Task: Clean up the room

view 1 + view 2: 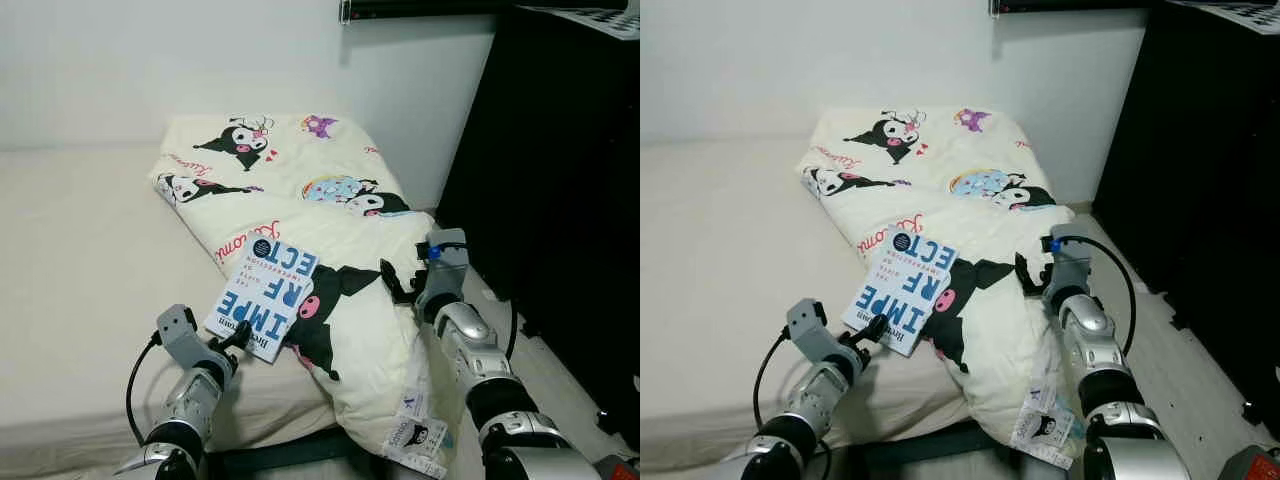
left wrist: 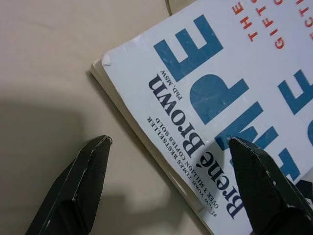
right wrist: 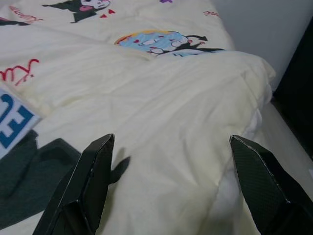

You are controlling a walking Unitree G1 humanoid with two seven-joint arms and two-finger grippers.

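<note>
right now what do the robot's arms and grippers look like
Both arms are silver metal with black joint bands. The left arm has a black cable looping off its wrist; the right arm has a black cable too and a small blue mark near the wrist. Each gripper, left gripper and right gripper, has two long, black, tapered fingers.

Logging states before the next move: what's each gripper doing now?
Left gripper: open, at the book corner.
Right gripper: open, over the quilt.

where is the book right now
The book lies on the bed, overlapping the cartoon quilt's left edge, just ahead of the open left claw.
</note>
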